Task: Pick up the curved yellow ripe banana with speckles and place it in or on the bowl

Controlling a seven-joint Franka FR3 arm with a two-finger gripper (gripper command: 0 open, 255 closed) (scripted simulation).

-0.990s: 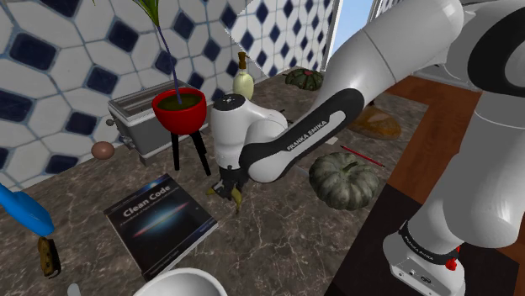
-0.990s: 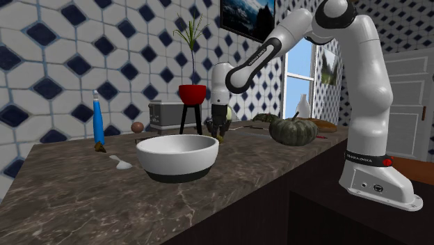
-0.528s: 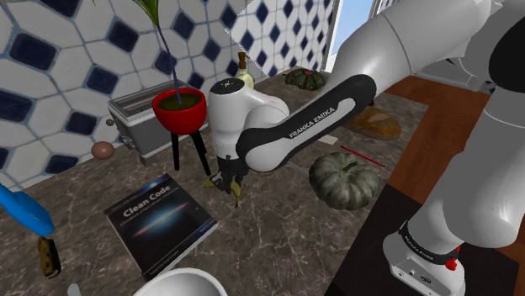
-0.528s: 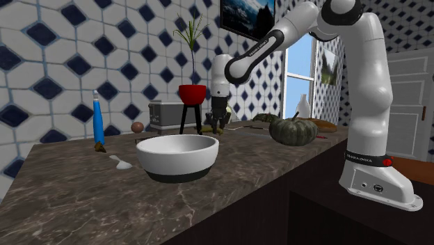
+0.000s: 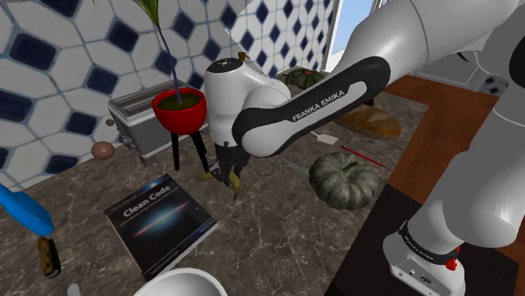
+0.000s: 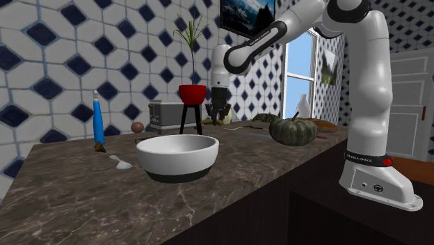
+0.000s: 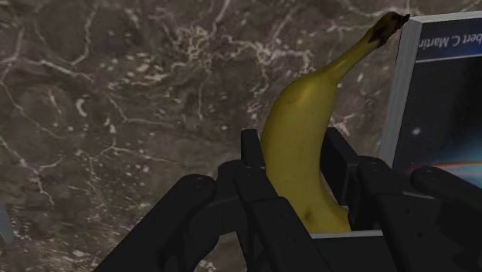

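Note:
A curved yellow banana [image 7: 301, 147] with a dark tip is clasped between my black gripper's fingers [image 7: 297, 174], hanging above the dark marble counter [image 7: 116, 100]. From the shoulder camera the gripper [image 5: 229, 175] hangs over the counter with the banana's end [image 5: 235, 187] poking out below, beside the red pot's black stand. In the second exterior view the gripper [image 6: 219, 115] is lifted behind the white bowl with a dark base [image 6: 177, 157], which sits nearer that camera. The bowl's rim [image 5: 181, 282] shows at the shoulder view's lower edge.
A "Clean Code" book [image 5: 160, 220] lies on the counter below the gripper. A red plant pot on a black stand [image 5: 179, 111], a toaster [image 5: 139, 118], a dark green pumpkin [image 5: 342, 180], a bottle [image 5: 243, 77], an egg-like ball [image 5: 102, 150] and a blue tool [image 5: 25, 210] stand around.
The arm has risen and carried the banana higher above the counter; the gripper has stayed shut on it.

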